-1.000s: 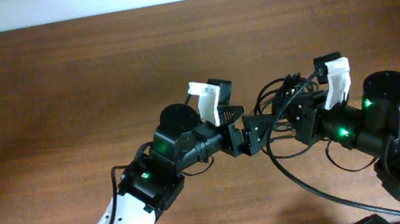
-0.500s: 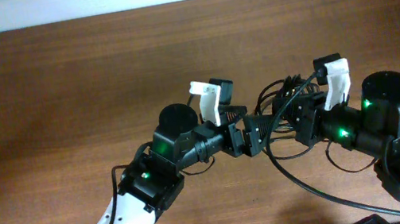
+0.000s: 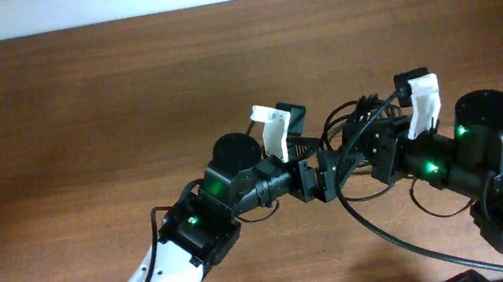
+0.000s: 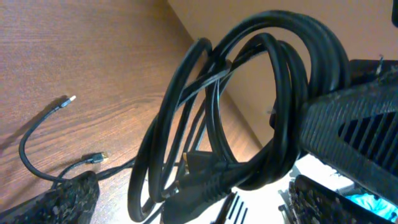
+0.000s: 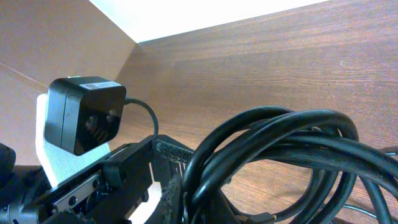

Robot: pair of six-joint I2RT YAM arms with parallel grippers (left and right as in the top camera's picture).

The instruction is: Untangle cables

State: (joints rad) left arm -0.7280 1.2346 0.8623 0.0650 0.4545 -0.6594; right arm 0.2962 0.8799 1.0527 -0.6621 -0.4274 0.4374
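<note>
The cables are a coil of black loops held up off the wooden table between the two arms. My right gripper is shut on the coil; in the right wrist view the cables fill the foreground and hide its fingertips. My left gripper is open right beside the coil. In the left wrist view the cables hang in front of the camera. Their lower loops lie between the spread fingers of my left gripper. Two loose ends with small plugs trail on the table.
The left wrist camera sits close to the coil on its left. A thicker black cable sweeps from the right wrist camera toward the right arm's base. A white wall borders the table's far edge.
My left arm has moved right, bringing its open gripper up against the coil. The right arm and the cables have stayed where they were.
</note>
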